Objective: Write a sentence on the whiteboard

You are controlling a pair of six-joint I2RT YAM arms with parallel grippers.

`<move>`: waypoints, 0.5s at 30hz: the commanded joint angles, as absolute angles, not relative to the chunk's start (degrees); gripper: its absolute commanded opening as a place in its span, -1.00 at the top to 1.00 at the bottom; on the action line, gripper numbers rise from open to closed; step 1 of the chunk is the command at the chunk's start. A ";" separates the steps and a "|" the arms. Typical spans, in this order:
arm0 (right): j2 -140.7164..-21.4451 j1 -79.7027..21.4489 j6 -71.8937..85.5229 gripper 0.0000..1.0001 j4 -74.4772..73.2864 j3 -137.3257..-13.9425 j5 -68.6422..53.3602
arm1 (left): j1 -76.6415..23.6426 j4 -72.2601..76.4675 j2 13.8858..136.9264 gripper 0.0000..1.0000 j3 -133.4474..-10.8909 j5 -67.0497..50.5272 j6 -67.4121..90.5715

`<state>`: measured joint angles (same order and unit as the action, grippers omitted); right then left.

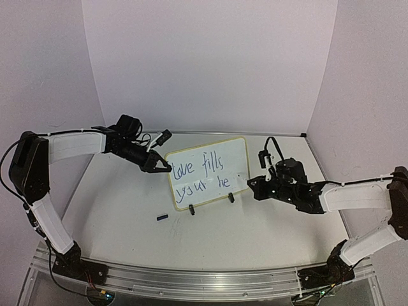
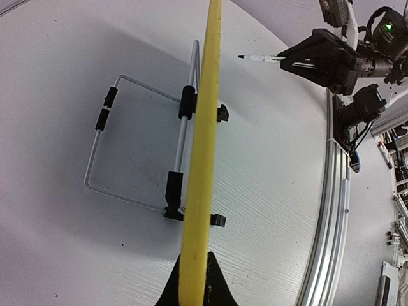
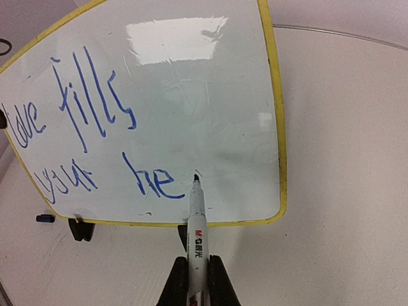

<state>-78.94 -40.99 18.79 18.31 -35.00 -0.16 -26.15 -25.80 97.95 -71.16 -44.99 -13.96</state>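
Observation:
The whiteboard (image 1: 207,171) stands tilted on a wire stand with two black clip feet in mid-table. The sentence (image 1: 199,173) in blue reads "love fills" above "your he"; it also shows in the right wrist view (image 3: 83,137). My left gripper (image 1: 158,164) is shut on the board's left yellow rim (image 2: 201,159), seen edge-on in the left wrist view. My right gripper (image 1: 260,185) is shut on a white marker (image 3: 196,223). The marker's tip (image 3: 196,178) is just right of "he", at or just off the board face. The marker also shows in the left wrist view (image 2: 261,58).
A small blue marker cap (image 1: 162,218) lies on the table in front of the board's left corner; it also shows in the right wrist view (image 3: 44,218). The wire stand (image 2: 137,146) reaches behind the board. A metal rail (image 1: 191,277) runs along the near edge.

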 commanded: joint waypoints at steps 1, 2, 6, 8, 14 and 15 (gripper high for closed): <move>-77.79 -38.26 17.31 1.00 21.71 -34.72 -9.28 | -26.85 -28.56 96.91 1.00 -72.09 -39.65 -17.79; -78.17 -37.47 17.31 1.00 22.30 -34.72 -10.74 | -26.88 -28.56 96.97 1.00 -72.08 -39.64 -17.76; -80.18 -34.93 17.66 1.00 24.79 -35.30 -17.17 | -26.89 -28.64 97.23 1.00 -72.16 -39.64 -17.79; -81.04 -34.23 17.88 1.00 25.54 -35.57 -19.10 | -26.90 -28.65 97.25 1.00 -72.16 -39.55 -17.81; -84.68 -32.80 18.28 1.00 26.87 -36.91 -24.21 | -26.89 -28.74 97.29 1.00 -72.16 -39.41 -17.98; -85.01 -32.80 18.36 1.00 26.89 -36.97 -24.25 | -26.89 -28.78 97.29 1.00 -72.16 -39.30 -17.94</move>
<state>-83.66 -33.12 18.28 24.03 -35.00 -19.97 -26.37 -26.04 97.86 -71.24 -44.80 -14.61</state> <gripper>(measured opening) 0.069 0.036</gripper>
